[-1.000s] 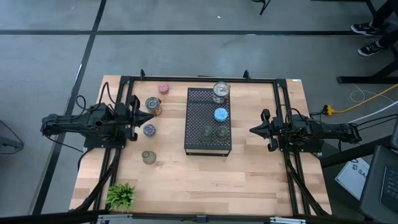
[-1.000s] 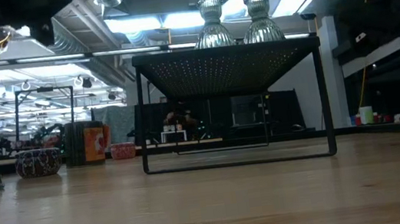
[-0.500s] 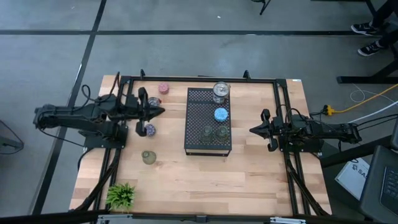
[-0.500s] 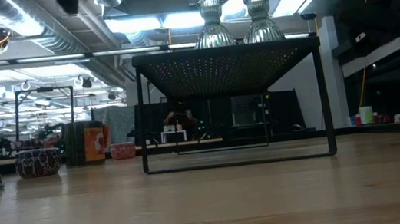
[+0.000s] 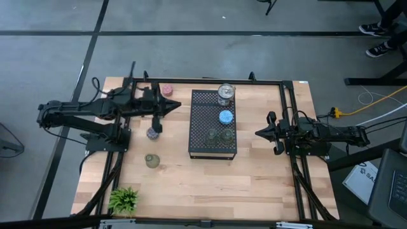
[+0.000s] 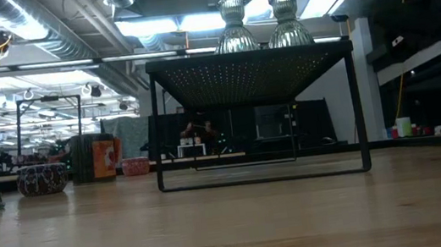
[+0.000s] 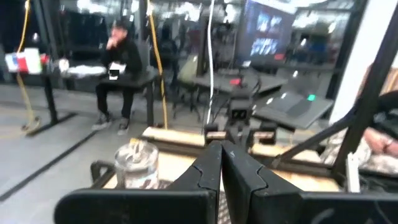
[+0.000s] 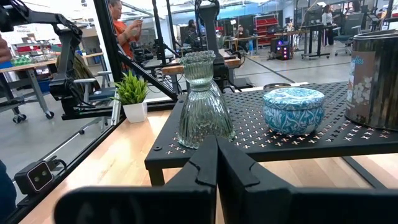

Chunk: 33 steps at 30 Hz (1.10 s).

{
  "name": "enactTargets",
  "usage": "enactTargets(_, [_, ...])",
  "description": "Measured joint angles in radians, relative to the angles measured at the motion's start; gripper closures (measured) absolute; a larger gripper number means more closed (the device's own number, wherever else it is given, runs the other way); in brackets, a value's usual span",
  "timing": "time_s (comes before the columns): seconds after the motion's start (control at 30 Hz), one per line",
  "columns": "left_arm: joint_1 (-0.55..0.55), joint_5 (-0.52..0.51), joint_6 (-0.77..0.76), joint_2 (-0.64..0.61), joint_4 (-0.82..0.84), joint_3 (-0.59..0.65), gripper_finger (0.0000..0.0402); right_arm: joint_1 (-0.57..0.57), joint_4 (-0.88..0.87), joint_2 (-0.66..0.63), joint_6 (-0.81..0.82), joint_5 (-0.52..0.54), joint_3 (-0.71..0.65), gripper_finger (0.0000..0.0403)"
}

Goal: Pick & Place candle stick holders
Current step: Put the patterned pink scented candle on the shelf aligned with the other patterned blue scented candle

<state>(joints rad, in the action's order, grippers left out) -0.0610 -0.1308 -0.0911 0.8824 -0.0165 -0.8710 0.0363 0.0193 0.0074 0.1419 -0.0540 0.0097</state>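
from the high view i have the left tool (image 5: pixel 173 107) reaching out over the worktop (image 5: pixel 254 184) with its fingers pinched together and nothing between them; its tip sits just short of the black tray (image 5: pixel 213 124). i read that as an approach pose, not a carry. the pink holder (image 5: pixel 167 90) lies just beyond the tool on its far side, the purple holder (image 5: pixel 152 133) just behind and to its near side, and the olive holder (image 5: pixel 151 161) farther back toward the plant (image 5: pixel 124 200). the blue holder (image 5: pixel 225 117), the big glass holder (image 5: pixel 226 93) and two small clear ones are on the tray ahead of the tool, so i judge that to be the drop spot. the right tool (image 5: pixel 259 133) waits beside the tray's other edge, also pinched closed and empty.

in the low view only the right tool shows; two ribbed glass holders (image 6: pixel 234 24) stand on the raised tray.

through the left wrist view my fingers (image 7: pixel 211 174) are closed tight on nothing, with a glass holder (image 7: pixel 138 165) ahead and a little aside of them.

through the right wrist view the fingers (image 8: pixel 214 165) meet with no gap, and the ribbed glass holder (image 8: pixel 203 99) stands right in front of them.
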Motion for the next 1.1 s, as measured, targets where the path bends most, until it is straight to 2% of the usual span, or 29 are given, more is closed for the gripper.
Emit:
enactTargets(0.13, [-0.033, 0.046, -0.011, 0.065, 0.094, -0.069, 0.0379, 0.000, 0.000, 0.000, 0.000, 0.000, 0.000, 0.0400])
enactTargets(0.3, [-0.075, 0.062, -0.029, 0.119, 0.154, -0.119, 0.0341, 0.000, 0.000, 0.000, 0.000, 0.000, 0.000, 0.0400])
enactTargets(0.47, [-0.122, 0.062, -0.054, 0.136, 0.166, -0.124, 0.0290, 0.000, 0.000, 0.000, 0.000, 0.000, 0.000, 0.0400])
enactTargets(0.77, [-0.246, 0.043, -0.121, 0.140, 0.282, -0.124, 0.0197, 0.000, 0.000, 0.000, 0.000, 0.000, 0.000, 0.0400])
enactTargets(1.1, [-0.374, 0.044, -0.161, 0.144, 0.394, -0.124, 0.0124, 0.000, 0.000, 0.000, 0.000, 0.000, 0.000, 0.0400])
